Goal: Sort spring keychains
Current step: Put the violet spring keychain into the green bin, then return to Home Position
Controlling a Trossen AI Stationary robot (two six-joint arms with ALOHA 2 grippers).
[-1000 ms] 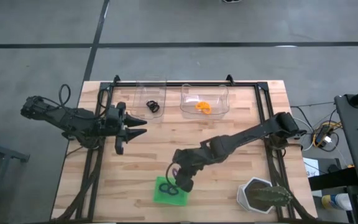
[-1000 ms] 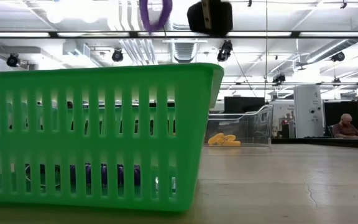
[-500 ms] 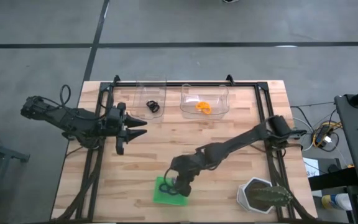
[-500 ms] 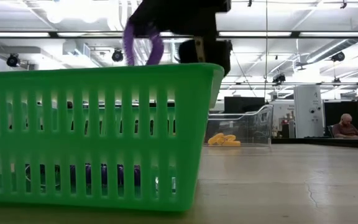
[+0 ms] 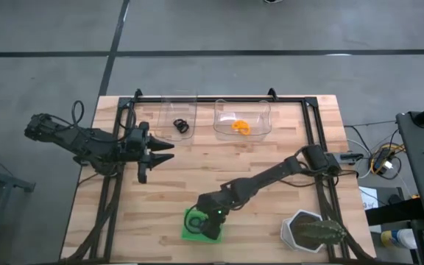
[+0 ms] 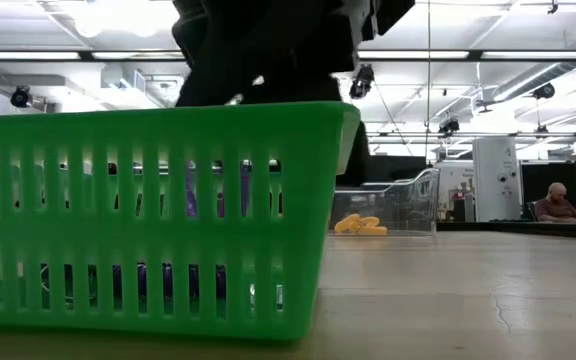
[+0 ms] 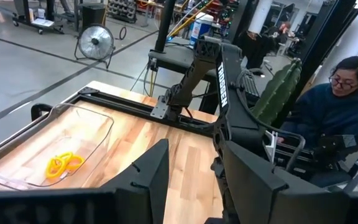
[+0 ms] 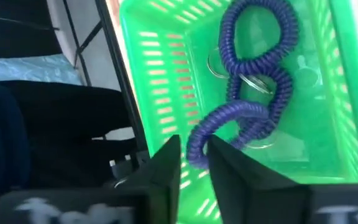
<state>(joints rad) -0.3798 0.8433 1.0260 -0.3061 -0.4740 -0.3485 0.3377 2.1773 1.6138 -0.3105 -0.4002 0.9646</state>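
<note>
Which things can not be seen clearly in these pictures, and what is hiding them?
- High view: the right gripper covers most of the green tray, hiding the keychains there.
- Low view: the tray's slotted wall screens its contents; only purple bits show.
- Right wrist view: a purple keychain sits between the fingers; whether it is gripped is unclear.
- High view: the black keychain is too small to make out.

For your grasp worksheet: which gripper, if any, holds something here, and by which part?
The right gripper holds nothing; its fingers are slightly open around the coil of a purple spring keychain, inside the green tray. The left gripper holds nothing.
</note>
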